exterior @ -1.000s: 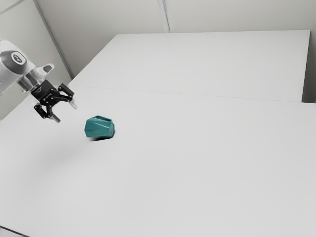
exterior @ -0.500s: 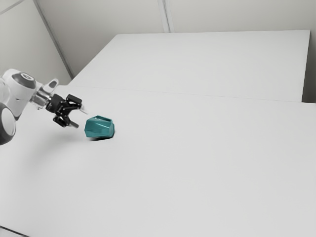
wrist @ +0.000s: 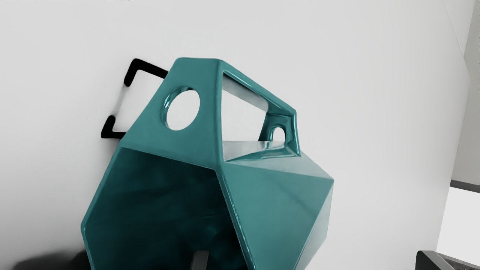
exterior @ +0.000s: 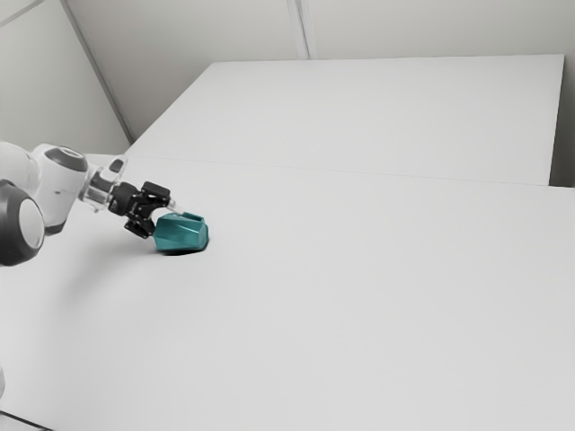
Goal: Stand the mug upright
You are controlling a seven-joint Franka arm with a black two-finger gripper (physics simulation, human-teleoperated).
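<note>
On a white bench (exterior: pixel 359 305), the hand (wrist: pixel 313 260) has its fingers (wrist: pixel 425 261) apart at a teal mug (exterior: pixel 181 233) lying on its side, mouth toward it, and should straddle one wall (wrist: pixel 277 206), grip squarely, then slowly raise the rim (wrist: pixel 234 222).

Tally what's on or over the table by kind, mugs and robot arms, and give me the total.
Mugs: 1, teal, lying on its side
Robot arms: 1, mostly white, with black jaws spread open
Total: 2
</note>
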